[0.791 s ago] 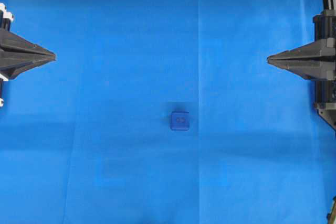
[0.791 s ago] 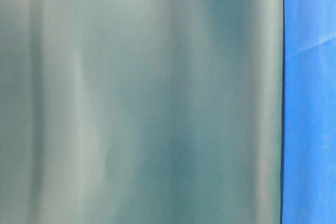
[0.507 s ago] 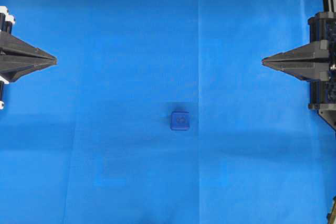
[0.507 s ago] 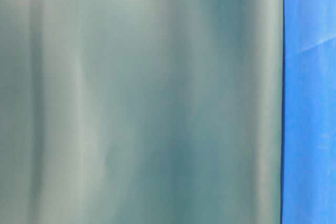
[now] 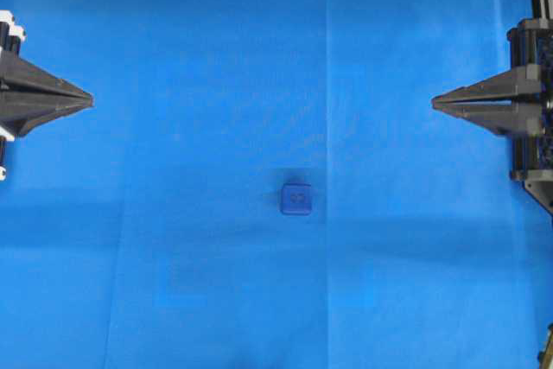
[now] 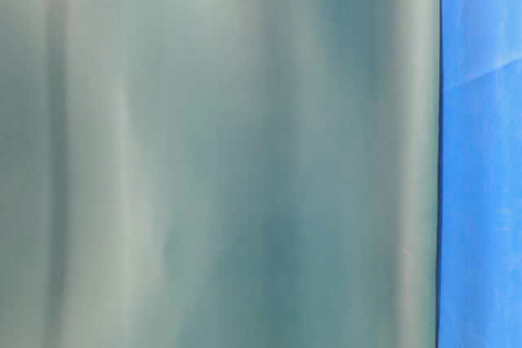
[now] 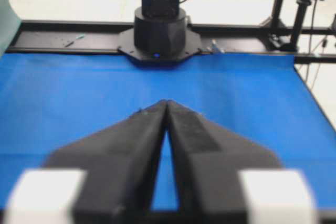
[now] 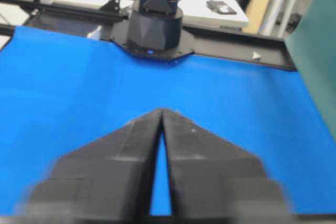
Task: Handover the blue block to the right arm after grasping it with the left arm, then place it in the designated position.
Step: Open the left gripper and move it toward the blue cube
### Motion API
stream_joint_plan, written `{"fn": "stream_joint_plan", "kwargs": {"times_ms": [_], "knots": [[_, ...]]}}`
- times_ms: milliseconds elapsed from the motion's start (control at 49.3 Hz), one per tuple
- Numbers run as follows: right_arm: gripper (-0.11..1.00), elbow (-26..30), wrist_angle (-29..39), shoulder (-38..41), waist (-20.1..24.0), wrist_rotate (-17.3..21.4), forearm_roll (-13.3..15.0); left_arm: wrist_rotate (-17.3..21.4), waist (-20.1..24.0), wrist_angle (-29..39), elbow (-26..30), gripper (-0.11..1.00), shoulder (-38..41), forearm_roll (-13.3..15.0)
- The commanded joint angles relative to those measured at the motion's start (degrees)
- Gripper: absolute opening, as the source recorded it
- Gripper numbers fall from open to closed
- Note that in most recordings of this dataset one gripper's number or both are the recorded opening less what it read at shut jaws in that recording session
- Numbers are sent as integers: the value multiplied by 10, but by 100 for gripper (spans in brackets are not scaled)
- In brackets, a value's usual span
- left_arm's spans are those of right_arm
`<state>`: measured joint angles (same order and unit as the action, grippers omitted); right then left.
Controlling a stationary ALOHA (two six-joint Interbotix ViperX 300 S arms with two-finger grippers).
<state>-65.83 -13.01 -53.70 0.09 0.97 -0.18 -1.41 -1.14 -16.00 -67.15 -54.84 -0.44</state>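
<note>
Overhead view. The block (image 5: 295,200) lies alone on the blue cloth (image 5: 190,58) that covers the counter, a little below and right of frame centre, well apart from both arms. The left gripper (image 5: 89,98) points in from the left edge, the right gripper (image 5: 435,103) from the right edge; each pair of fingers meets at the tips with nothing between them (the wrist views show only a thin sliver of cloth behind the closed points). Judged from its look, the block is a small, stiff, light cube with rounded edges and smooth faces, so it may slip or twist under a corner grip; the safer hold is across two opposite flat sides, low on the body, leaving the other pair of faces free for the receiving arm. No container appears in any view, and no marked placing spot can be made out.
</note>
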Motion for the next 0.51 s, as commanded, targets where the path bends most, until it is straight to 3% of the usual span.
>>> {"fn": "stream_joint_plan", "kwargs": {"times_ms": [0, 183, 264, 487], "knots": [[20, 18, 0, 4, 0, 8, -4, -1, -1, -4, 5, 20, 5, -1], [75, 20, 8, 7, -1, 12, -4, -7, -2, 2, 5, 74, 4, -2], [93, 21, 11, 7, -3, 14, -4, -8, -3, 2, 5, 89, 3, -1], [97, 21, 11, 7, -4, 14, -4, -8, -3, 2, 6, 92, 0, -1]]}}
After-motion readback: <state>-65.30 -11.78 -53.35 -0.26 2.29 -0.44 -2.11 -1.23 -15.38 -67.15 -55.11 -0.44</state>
